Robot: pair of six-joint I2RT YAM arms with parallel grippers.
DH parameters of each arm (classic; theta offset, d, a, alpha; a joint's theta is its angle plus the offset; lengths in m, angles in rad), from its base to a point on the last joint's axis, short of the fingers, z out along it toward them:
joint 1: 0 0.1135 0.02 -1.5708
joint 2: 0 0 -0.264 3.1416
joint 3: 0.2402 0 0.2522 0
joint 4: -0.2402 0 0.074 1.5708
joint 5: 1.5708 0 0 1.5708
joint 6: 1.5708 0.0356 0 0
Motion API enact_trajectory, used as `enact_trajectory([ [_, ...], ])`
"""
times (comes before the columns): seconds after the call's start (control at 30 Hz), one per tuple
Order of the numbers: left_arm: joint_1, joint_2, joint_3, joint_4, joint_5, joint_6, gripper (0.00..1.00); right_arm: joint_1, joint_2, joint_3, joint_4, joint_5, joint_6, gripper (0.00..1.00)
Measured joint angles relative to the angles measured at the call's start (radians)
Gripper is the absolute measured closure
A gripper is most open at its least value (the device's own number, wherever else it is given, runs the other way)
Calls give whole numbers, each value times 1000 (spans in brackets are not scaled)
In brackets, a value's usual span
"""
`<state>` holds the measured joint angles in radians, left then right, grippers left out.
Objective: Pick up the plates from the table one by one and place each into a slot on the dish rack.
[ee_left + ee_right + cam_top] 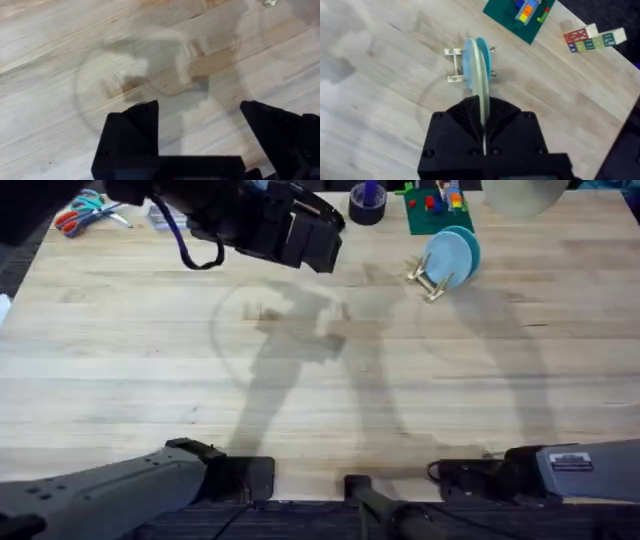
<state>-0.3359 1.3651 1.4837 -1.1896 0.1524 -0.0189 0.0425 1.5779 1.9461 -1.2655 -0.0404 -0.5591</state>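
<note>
The dish rack (430, 281) (453, 65) stands at the table's (320, 380) far right, holding two light blue plates (451, 256) (470, 56) upright. My right gripper (482, 122) is shut on the cream-yellow plate (481, 100), which I see edge-on, raised above the table close to the rack. In the overhead view that pale plate (522, 194) shows blurred at the far right edge. My left gripper (316, 244) (200, 117) hangs open over bare wood at the far left-centre, nothing between its fingers.
A green brick board (436, 210) (519, 15) lies just behind the rack, with a dark tape roll (367, 203) to its left. Scissors (82, 214) rest at the far left corner. Lettered toy blocks (594, 37) lie to the right of the board.
</note>
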Motion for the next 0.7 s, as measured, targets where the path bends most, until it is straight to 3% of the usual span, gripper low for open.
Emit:
enact_trajectory([
  [0.7, 0, 0, 0, 0, 0, 0, 6, 0, 201, 3, -49, -85, 12, 971],
])
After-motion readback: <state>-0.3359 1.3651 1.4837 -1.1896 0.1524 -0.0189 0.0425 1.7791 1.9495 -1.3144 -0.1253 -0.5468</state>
